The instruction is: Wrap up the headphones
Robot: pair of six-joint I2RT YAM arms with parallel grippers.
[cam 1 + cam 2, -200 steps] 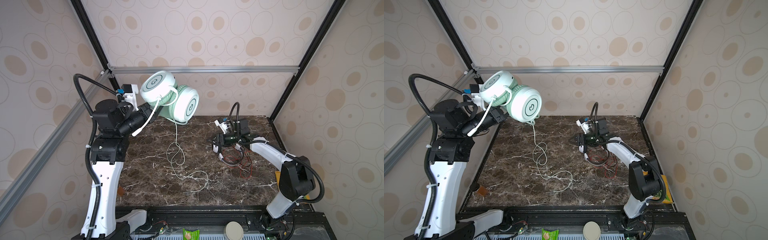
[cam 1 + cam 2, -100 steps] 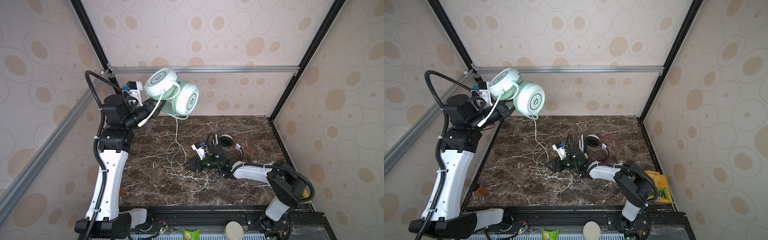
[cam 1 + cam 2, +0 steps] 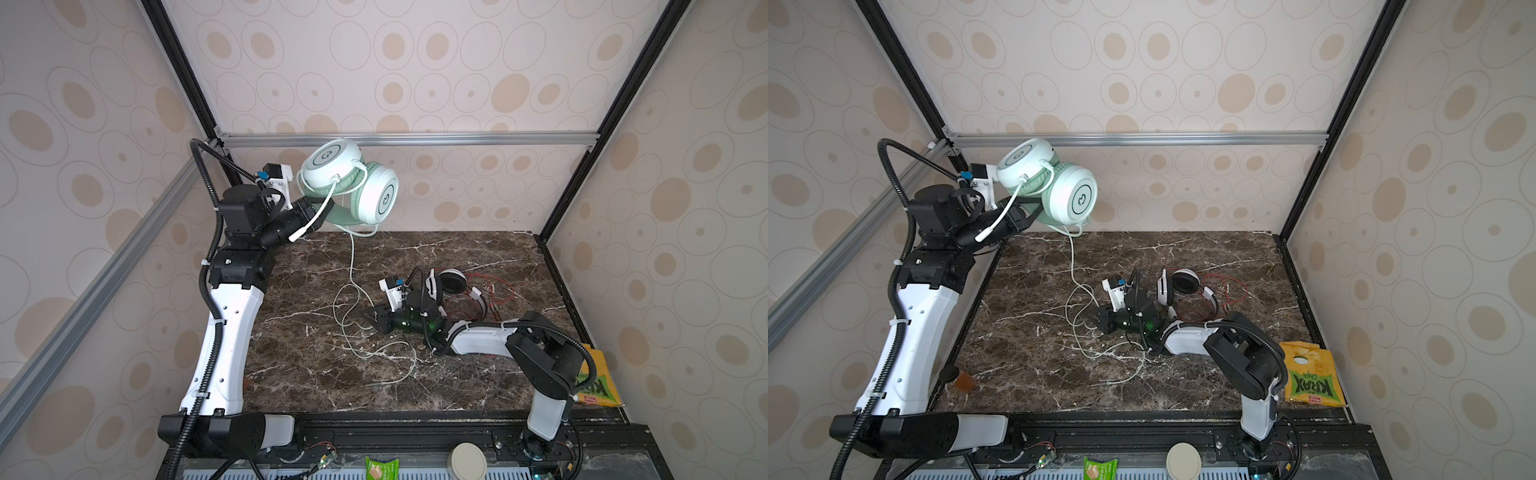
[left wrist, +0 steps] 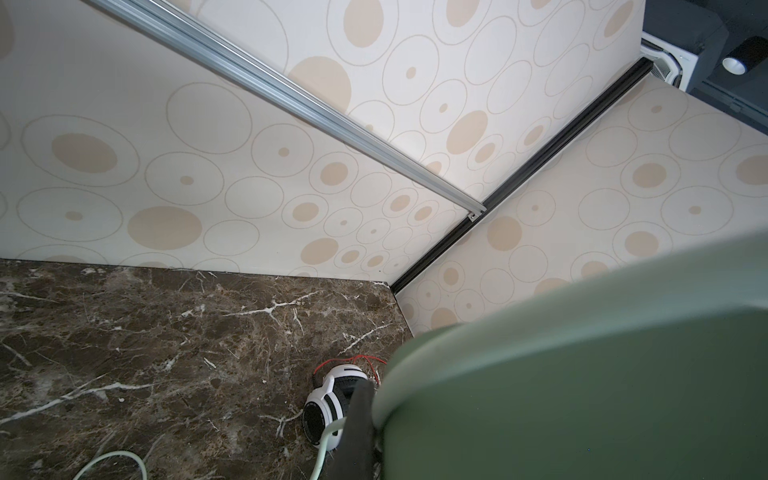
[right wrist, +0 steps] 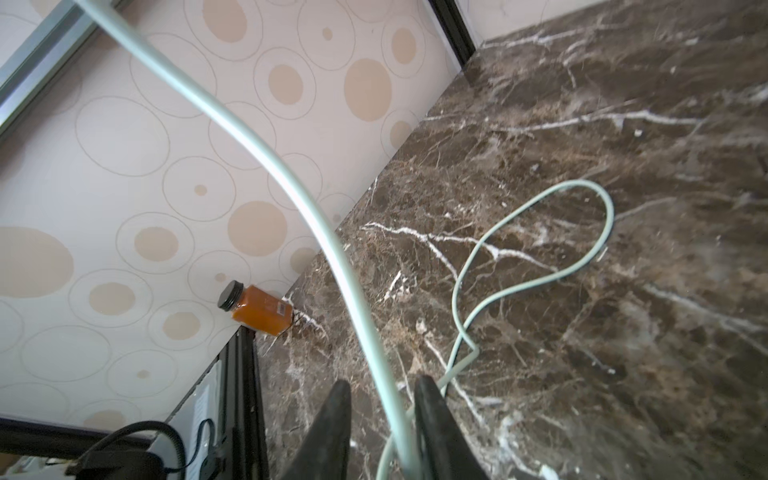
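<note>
Red cable [image 4: 353,359] mostly behind headband [image 4: 582,374]

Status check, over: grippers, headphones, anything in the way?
Left gripper shut on mint-green headphones, held high. Right gripper open, jaws astride its pale green cable. White headphones lie unwrapped beside right arm.

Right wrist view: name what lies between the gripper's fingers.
The pale green cable runs between the fingers of the right gripper, in the right wrist view.

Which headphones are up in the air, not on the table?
The mint-green headphones: the left gripper holds them above the table, while the white headphones with black pads lie on it.
</note>
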